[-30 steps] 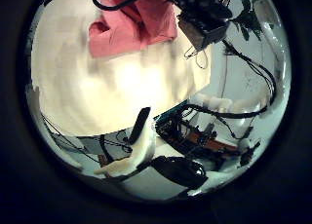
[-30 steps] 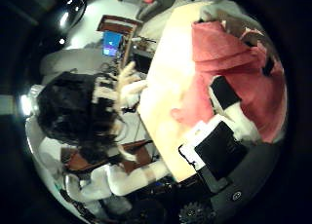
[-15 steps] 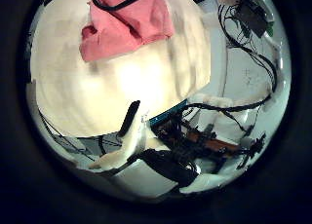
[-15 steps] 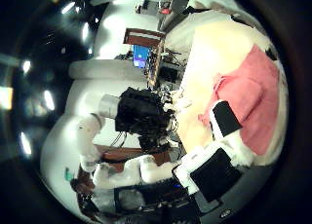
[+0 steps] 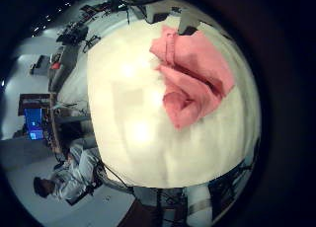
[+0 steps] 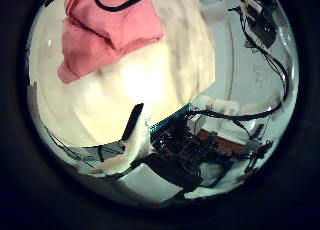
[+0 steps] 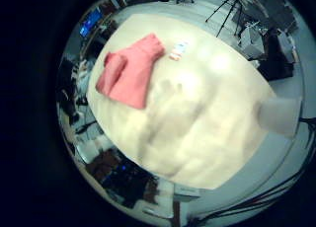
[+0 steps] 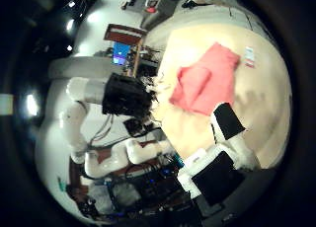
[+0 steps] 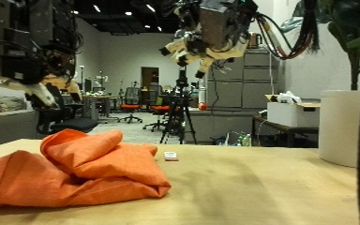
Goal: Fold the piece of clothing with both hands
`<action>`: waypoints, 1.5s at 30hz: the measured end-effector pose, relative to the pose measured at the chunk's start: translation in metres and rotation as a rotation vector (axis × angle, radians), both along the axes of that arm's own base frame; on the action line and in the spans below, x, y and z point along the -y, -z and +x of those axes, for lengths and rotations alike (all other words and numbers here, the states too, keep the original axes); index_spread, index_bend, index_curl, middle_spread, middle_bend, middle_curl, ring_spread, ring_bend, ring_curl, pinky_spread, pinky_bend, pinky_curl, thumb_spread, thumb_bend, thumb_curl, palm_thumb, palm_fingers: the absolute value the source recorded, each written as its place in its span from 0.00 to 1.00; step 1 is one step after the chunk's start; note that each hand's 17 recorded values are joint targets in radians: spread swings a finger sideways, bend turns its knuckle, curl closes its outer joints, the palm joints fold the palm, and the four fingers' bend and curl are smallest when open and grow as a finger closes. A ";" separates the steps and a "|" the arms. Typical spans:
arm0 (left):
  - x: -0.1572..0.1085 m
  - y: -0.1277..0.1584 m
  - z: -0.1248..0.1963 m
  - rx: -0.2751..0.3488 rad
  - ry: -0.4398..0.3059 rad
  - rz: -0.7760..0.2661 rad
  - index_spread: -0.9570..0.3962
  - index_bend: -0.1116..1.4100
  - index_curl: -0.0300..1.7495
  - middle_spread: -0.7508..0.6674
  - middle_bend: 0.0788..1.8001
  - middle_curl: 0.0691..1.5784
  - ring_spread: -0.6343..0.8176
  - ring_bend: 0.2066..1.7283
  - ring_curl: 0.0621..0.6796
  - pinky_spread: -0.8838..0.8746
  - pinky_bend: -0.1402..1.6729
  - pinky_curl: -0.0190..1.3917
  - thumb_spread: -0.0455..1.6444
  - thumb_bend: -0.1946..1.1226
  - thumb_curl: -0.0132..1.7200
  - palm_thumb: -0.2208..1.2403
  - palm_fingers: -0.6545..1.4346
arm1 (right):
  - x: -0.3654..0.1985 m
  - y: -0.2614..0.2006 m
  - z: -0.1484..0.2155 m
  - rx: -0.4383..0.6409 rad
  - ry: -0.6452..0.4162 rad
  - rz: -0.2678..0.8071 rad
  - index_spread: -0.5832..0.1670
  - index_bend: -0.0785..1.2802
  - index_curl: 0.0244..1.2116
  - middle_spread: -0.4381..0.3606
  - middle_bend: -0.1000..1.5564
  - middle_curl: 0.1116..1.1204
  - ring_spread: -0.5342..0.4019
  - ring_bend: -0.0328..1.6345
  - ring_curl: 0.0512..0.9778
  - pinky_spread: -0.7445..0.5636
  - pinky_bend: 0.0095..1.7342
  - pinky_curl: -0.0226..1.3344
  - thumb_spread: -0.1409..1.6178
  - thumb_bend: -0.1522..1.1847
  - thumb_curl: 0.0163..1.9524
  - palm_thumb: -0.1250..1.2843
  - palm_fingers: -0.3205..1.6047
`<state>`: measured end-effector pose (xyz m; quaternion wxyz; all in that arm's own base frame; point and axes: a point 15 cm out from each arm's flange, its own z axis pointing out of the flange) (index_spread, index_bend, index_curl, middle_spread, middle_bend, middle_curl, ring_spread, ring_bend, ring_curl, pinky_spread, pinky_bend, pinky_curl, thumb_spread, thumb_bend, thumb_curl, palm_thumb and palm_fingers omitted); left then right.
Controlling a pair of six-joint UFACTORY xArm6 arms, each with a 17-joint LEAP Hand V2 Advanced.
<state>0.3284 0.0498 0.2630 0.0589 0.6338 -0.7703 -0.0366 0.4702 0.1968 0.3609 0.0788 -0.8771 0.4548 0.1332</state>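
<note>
Fingers (image 9: pixel 45 92) of the left hand (image 9: pixel 30 52) hang relaxed and apart, holding nothing; fingers (image 9: pixel 180 47) of the right hand (image 9: pixel 215 28) are likewise spread and empty; both hands are raised well above the beige worktop (image 9: pixel 267 187). The crumpled orange-pink cloth garment (image 9: pixel 74 169) lies bunched on the worktop, touched by neither hand; judged status: no neat fold is evident; flattening and folding remain.
</note>
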 end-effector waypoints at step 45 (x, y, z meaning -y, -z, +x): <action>0.053 0.019 0.029 -0.170 0.075 0.036 0.78 0.18 0.17 0.74 0.06 0.14 0.80 0.12 0.26 0.79 0.20 0.24 0.70 0.13 0.18 0.33 0.30 | 0.024 -0.010 -0.029 -0.004 -0.055 -0.183 0.48 0.19 0.26 0.72 0.17 0.18 0.81 0.16 0.18 0.83 0.15 0.24 0.88 0.11 0.32 0.75 0.22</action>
